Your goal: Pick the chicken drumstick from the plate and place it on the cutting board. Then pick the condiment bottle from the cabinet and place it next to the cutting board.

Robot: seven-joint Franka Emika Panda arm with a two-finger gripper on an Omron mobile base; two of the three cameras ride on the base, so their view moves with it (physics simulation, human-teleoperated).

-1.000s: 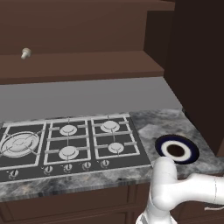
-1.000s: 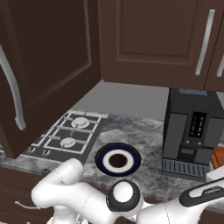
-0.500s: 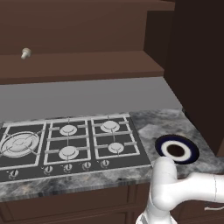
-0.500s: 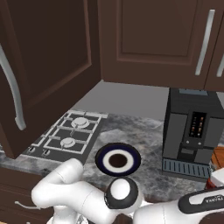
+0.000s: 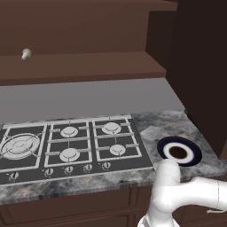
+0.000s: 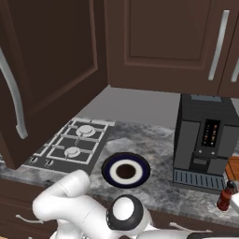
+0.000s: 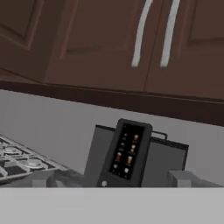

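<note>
Hand: fingers spread wide, holding nothing, aimed at coffee machine [image 7: 131, 155]. Plate [image 6: 126, 171] on table [image 6: 158, 140], bare of drumstick. Condiment bottle [image 6: 225, 196] standing near table edge, off to hand's side. Risk: swinging arm toppling bottle.

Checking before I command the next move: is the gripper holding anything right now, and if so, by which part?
Nothing is held. In the hand view the gripper stands open, with the coffee machine beyond it. The condiment bottle stands free on the counter.

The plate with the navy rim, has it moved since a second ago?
No. The plate sits on the same spot between stove and coffee machine.
</note>
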